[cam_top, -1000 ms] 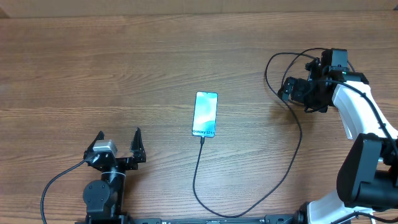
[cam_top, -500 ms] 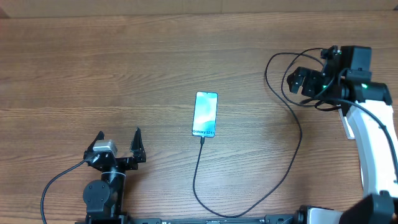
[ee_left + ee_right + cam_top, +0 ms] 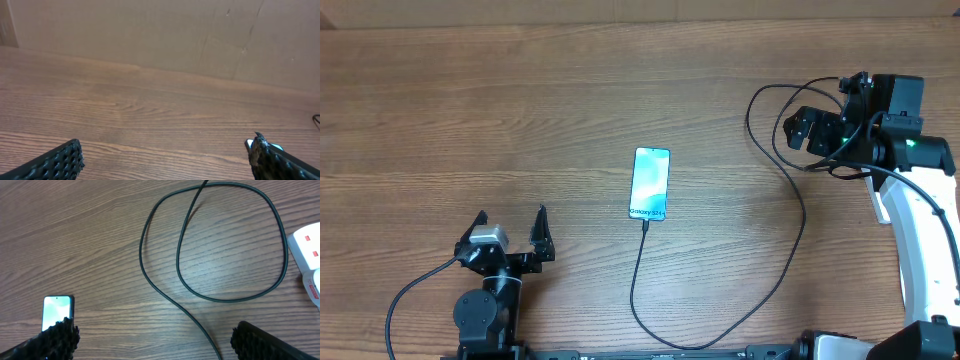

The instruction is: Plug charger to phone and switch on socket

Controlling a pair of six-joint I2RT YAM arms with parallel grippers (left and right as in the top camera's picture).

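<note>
The phone [image 3: 650, 183] lies face up in the middle of the table, its light blue screen lit. The thin black charger cable [image 3: 638, 260] meets its near end, then runs down and right and up into a loop at the far right. In the right wrist view the cable [image 3: 197, 324] loops between the phone [image 3: 57, 311] and the white socket [image 3: 306, 240] with its red switches. The socket is hidden under the arm in the overhead view. My right gripper [image 3: 805, 130] hovers open and empty above the loop [image 3: 155, 342]. My left gripper [image 3: 510, 238] rests open and empty at the front left [image 3: 165, 160].
A cardboard wall [image 3: 160, 35] stands along the table's far edge. The table is bare wood [image 3: 470, 100]. The cable's lowest bend lies near the table's front edge [image 3: 665, 345].
My right arm has swung up and to the right, carrying its gripper a little farther from the phone. The phone, cable and left arm have not moved.
</note>
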